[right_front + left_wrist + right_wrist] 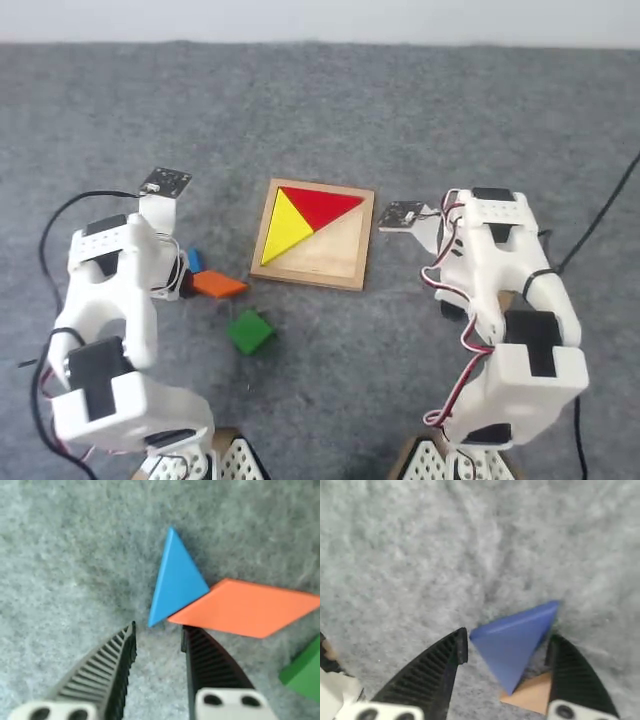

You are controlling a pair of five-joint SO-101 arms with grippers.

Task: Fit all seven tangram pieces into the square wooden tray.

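Observation:
The square wooden tray lies mid-table and holds a yellow triangle and a red triangle. Left of the tray lie a small blue triangle, an orange parallelogram touching it, and a green square. My left gripper is open just short of the blue triangle's corner, one finger next to the orange piece. My right gripper is open right of the tray. A violet-blue triangle sits tilted between its fingers, resting on a tan piece.
Grey felt covers the table. The left arm and the right arm stand at the near side, cables trailing beside each. Bare felt stretches behind the tray.

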